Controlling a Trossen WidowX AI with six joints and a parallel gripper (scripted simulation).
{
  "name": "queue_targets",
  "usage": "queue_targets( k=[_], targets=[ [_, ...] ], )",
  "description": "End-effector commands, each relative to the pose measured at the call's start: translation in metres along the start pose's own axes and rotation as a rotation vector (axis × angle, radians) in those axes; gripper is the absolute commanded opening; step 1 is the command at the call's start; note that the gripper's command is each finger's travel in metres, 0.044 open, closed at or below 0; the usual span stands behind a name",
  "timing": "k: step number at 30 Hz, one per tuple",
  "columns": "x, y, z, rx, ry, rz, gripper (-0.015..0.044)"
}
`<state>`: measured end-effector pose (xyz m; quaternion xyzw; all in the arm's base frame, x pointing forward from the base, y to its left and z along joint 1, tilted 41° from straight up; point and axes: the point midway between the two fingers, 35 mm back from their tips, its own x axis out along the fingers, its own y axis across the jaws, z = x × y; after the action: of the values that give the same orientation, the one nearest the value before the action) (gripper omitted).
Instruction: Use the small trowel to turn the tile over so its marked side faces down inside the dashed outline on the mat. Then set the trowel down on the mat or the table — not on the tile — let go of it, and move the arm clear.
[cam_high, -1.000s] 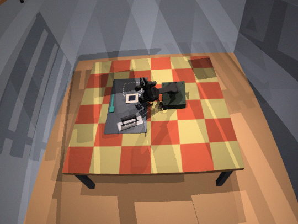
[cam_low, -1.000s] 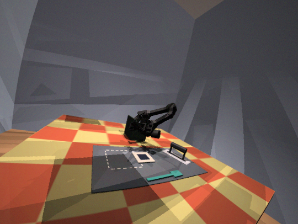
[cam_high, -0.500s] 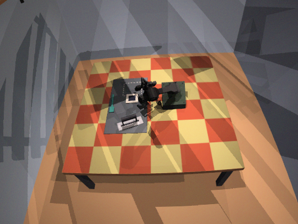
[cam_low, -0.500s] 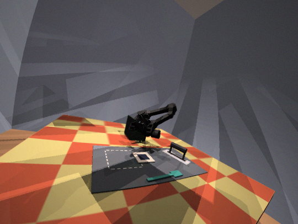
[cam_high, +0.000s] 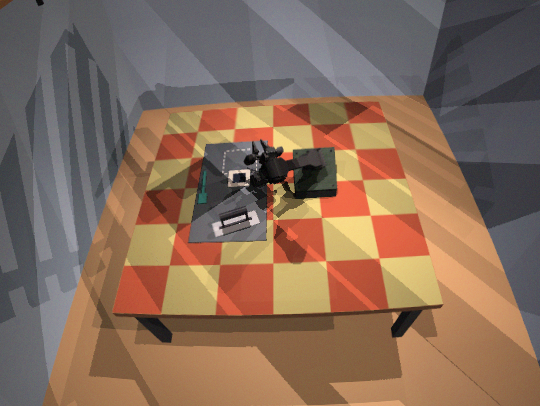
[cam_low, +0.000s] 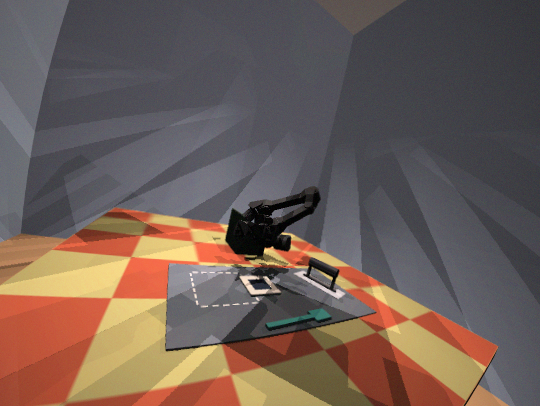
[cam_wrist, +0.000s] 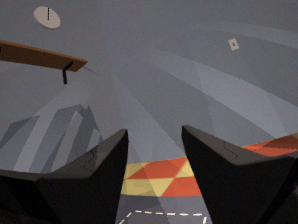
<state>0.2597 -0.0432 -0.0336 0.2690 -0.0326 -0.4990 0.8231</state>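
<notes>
The tile (cam_high: 232, 182) (cam_low: 272, 291), cream with a dark square mark facing up, lies flat on the dark mat (cam_high: 215, 200) (cam_low: 182, 327). It lies across one side of the dashed outline (cam_high: 237, 150) (cam_low: 225, 304) (cam_wrist: 170, 214), partly outside it. The small teal trowel (cam_high: 202, 194) (cam_low: 320, 315) lies flat along the mat's edge, apart from the tile. My gripper (cam_high: 258, 144) (cam_wrist: 154, 133) is partly open and empty, raised above the mat near the outline. In the exterior view its fingers are hard to make out against the dark arm.
A white plate with a raised black handle (cam_high: 250, 220) (cam_low: 324, 268) lies on the mat near the tile and trowel. A dark green block (cam_high: 320, 187) stands beside the mat under the arm. The checkered table (cam_high: 300, 287) (cam_low: 65, 320) surrounds them.
</notes>
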Motion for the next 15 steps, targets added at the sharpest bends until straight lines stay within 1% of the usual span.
queue_targets(
  k=[1,7,15],
  targets=[
    [0.003,0.01,-0.01,-0.032,0.051,-0.005,0.027],
    [0.007,0.029,-0.029,-0.127,0.166,-0.012,0.027],
    [0.003,0.053,-0.058,-0.292,0.351,0.01,0.027]
  ],
)
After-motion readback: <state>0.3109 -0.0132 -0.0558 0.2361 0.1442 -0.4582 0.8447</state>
